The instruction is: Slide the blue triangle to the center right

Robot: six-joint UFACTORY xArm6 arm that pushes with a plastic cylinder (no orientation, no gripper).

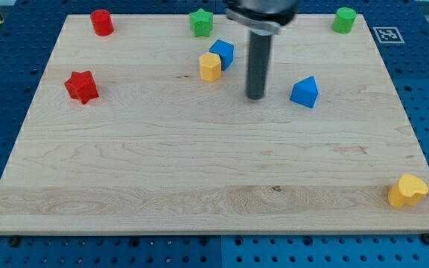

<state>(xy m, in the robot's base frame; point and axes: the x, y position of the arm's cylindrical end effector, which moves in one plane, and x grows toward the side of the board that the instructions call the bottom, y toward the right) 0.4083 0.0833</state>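
Observation:
The blue triangle (304,92) lies on the wooden board (199,171), right of centre in the upper half. My tip (255,97) stands on the board just to the view's left of the blue triangle, a short gap apart from it. A blue cube (222,53) and a yellow block (209,67) touch each other up and to the left of my tip.
A red cylinder (101,22) is at the top left and a red star (82,86) at the left. A green star (201,22) is at the top centre, a green cylinder (344,20) at the top right. A yellow block (407,190) is at the bottom right corner.

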